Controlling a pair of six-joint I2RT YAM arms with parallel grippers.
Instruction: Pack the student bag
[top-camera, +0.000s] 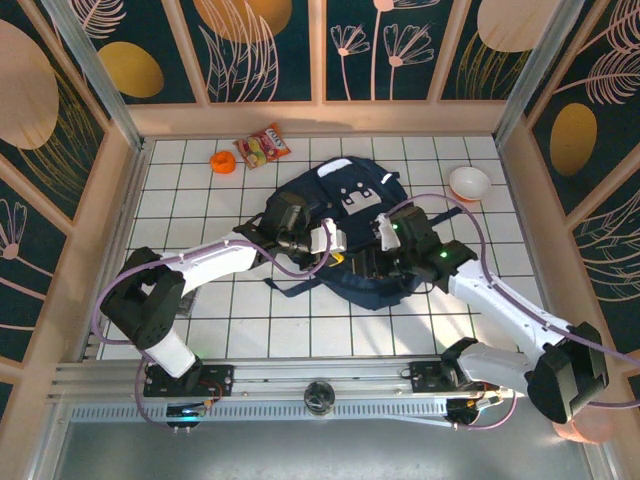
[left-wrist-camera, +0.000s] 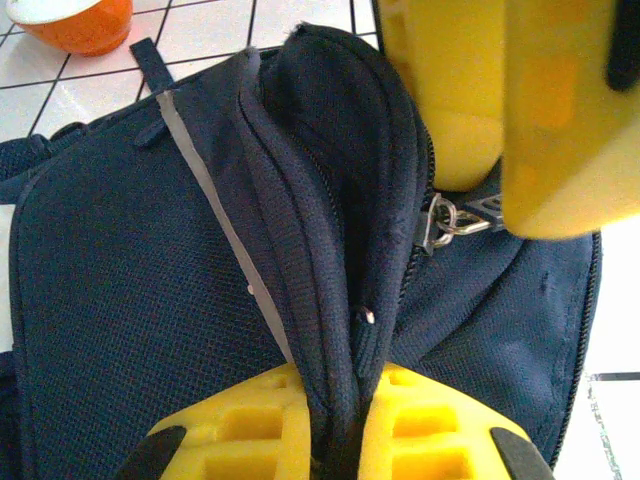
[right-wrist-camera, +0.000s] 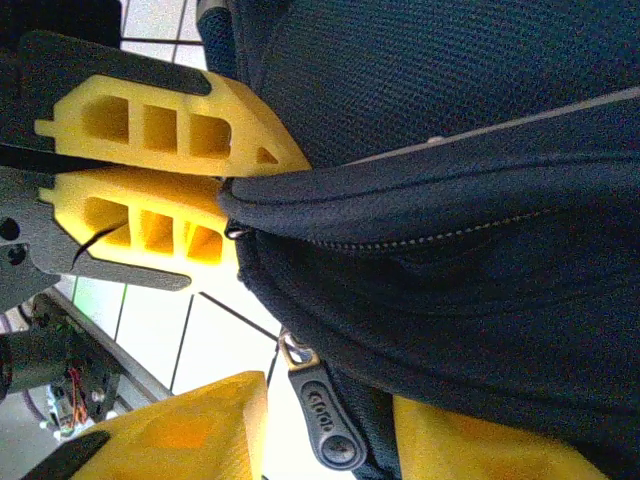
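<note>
Packing looks barely begun: the student bag (top-camera: 350, 200) lies mid-worktop (top-camera: 180, 200), its zip edge pinched by the left pincer (left-wrist-camera: 345, 400). The right pincer (right-wrist-camera: 330, 400) stands parted around the zip pull (right-wrist-camera: 325, 425). The snack packet (top-camera: 263, 147), orange cup (top-camera: 222, 161) and bowl (top-camera: 469, 182) sit outside.

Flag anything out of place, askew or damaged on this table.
Nothing looks spilled or broken. The student bag lies crumpled, with a strap trailing toward the near edge. The left gripper pinches its zip edge up into a ridge. That looks like deliberate handling, not a fault.
</note>
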